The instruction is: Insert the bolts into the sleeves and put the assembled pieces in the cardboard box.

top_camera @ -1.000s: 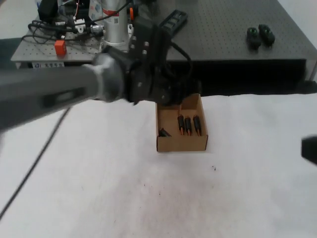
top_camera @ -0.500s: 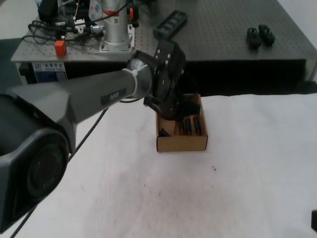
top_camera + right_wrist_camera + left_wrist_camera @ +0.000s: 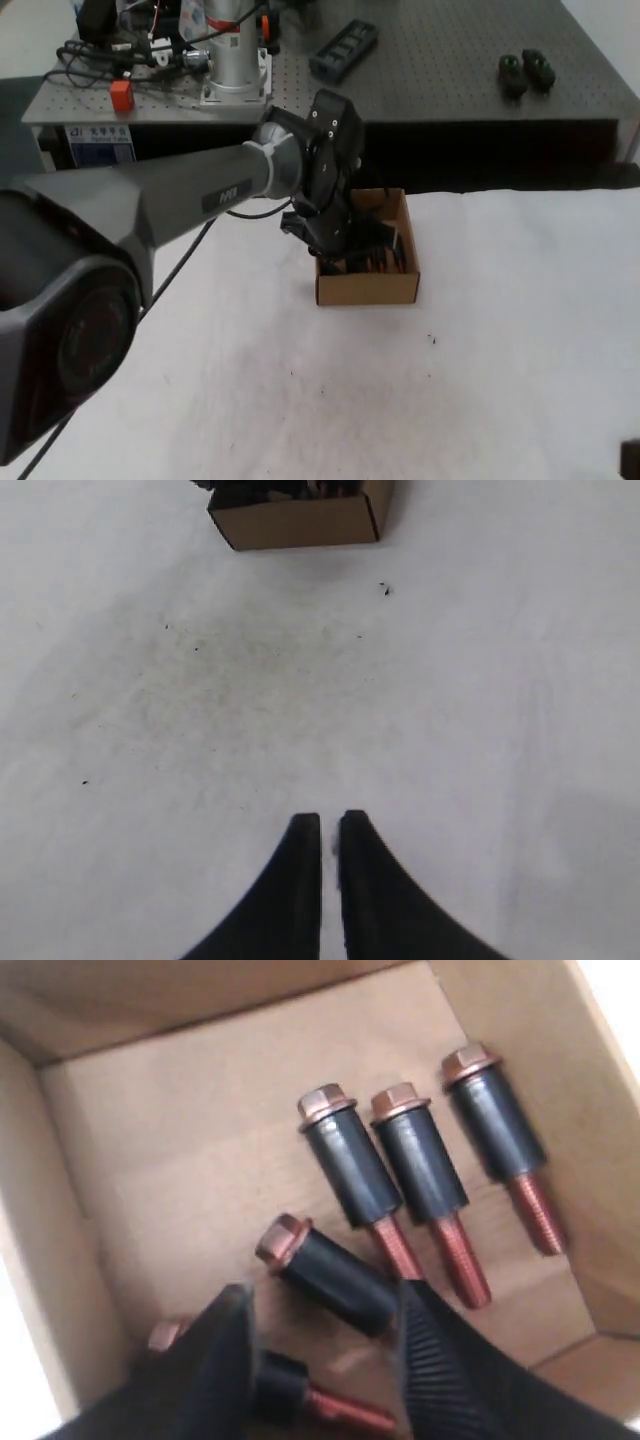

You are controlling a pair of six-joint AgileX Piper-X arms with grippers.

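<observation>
Cardboard box [image 3: 368, 286] sits on my white cloth [image 3: 480, 380], before the black perforated table [image 3: 440, 60]. My left gripper [image 3: 325, 1300] hangs inside it, fingers wide, over sleeved bolts [image 3: 420, 1165]. My right gripper [image 3: 330, 825] is pinched nearly closed, empty.

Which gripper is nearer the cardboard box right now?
Left. The left gripper is inside the cardboard box, above the sleeved bolts; the right gripper is over the white cloth, well clear of the box.
</observation>
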